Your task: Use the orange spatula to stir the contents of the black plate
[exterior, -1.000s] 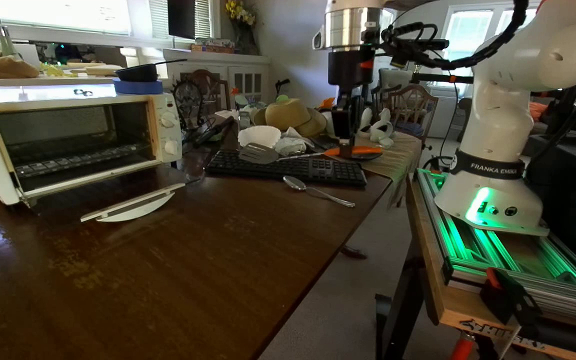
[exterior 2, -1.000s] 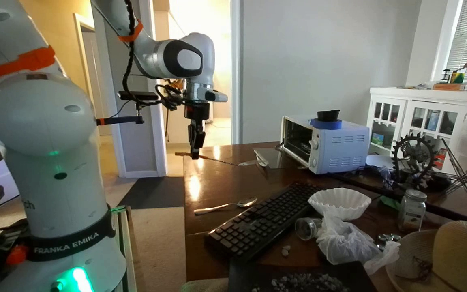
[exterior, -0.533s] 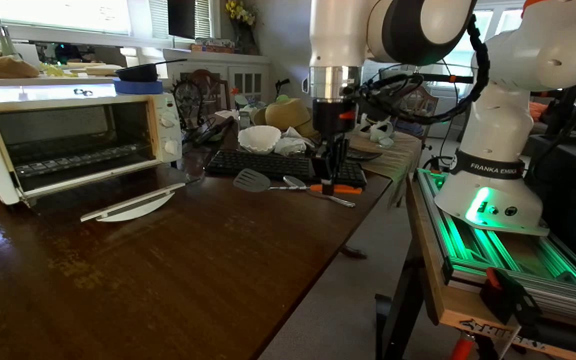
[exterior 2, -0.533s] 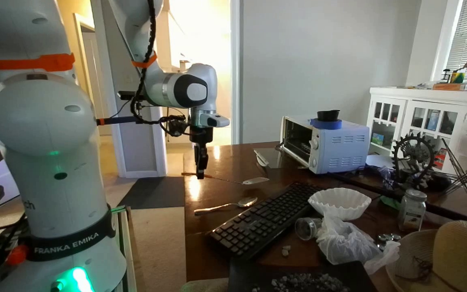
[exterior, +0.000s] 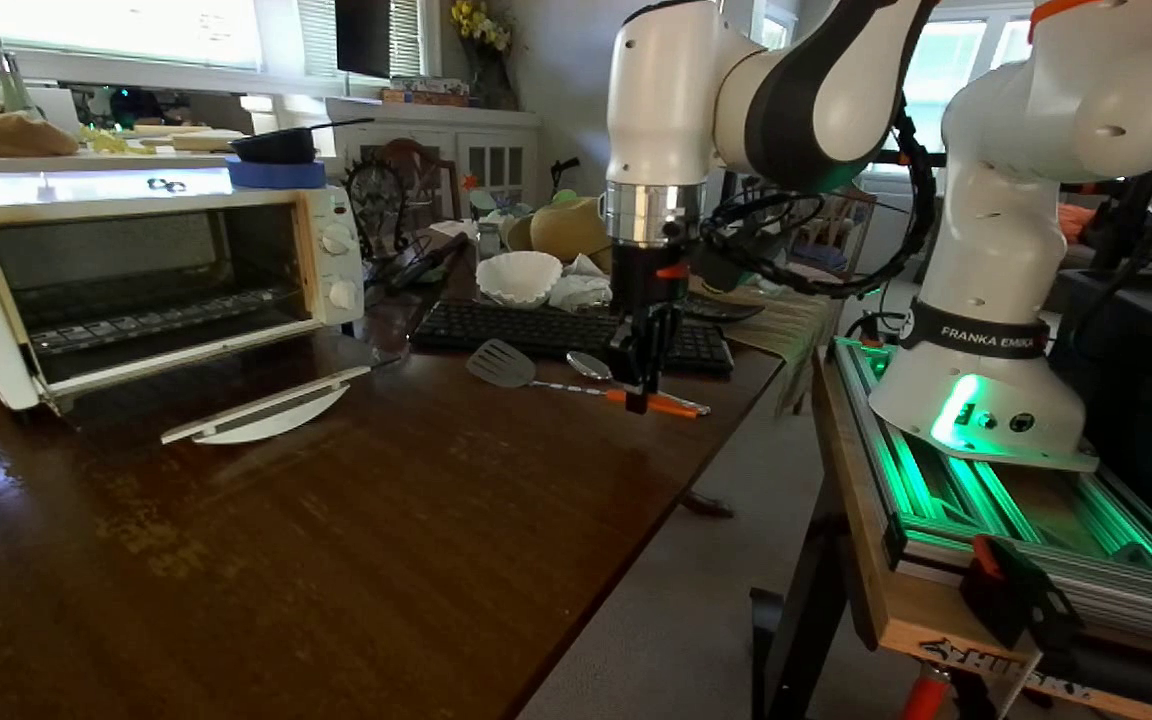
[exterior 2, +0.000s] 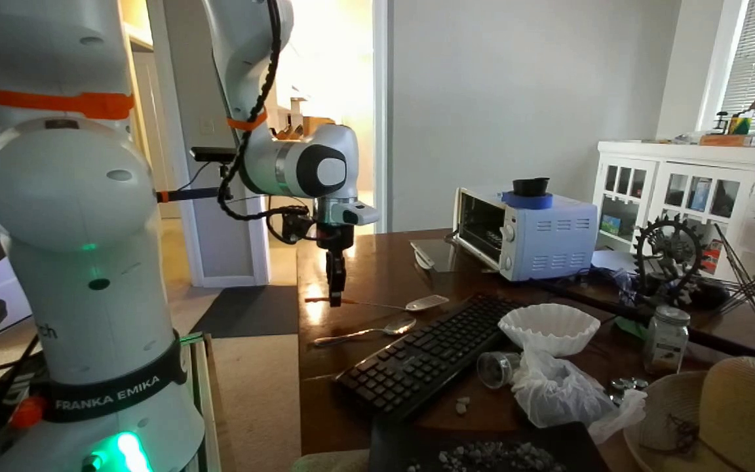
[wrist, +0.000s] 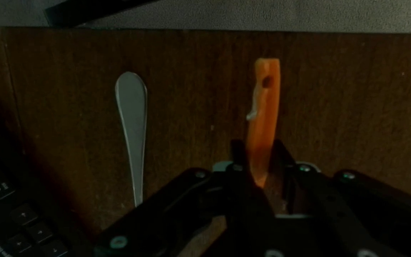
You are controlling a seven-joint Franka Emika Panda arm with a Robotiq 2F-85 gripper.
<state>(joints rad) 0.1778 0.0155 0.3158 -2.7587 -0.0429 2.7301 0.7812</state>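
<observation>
My gripper (exterior: 636,400) is shut on the orange handle of the spatula (wrist: 267,103), and in the wrist view the handle runs up from between the fingertips. The slotted grey head (exterior: 501,363) points away from the robot's side of the table. In an exterior view the head (exterior 2: 426,303) appears low over the wood; whether it touches the table, I cannot tell. The black plate (exterior 2: 390,449) lies at the bottom of an exterior view, partly cut off by the frame, with grey pebbles (exterior 2: 489,454) on it. Gripper and spatula are well apart from the plate.
A metal spoon (wrist: 134,114) lies beside the spatula, between it and a black keyboard (exterior 2: 430,351). Close to the plate are a crumpled plastic bag (exterior 2: 558,387), a tipped clear cup (exterior 2: 497,369) and a straw hat (exterior 2: 744,413). The toaster oven (exterior: 156,280) stands with its door down.
The gripper has come down toward the table with the spatula still held. In an exterior view it has also shifted slightly left. Spoon, keyboard and plate have stayed put.
</observation>
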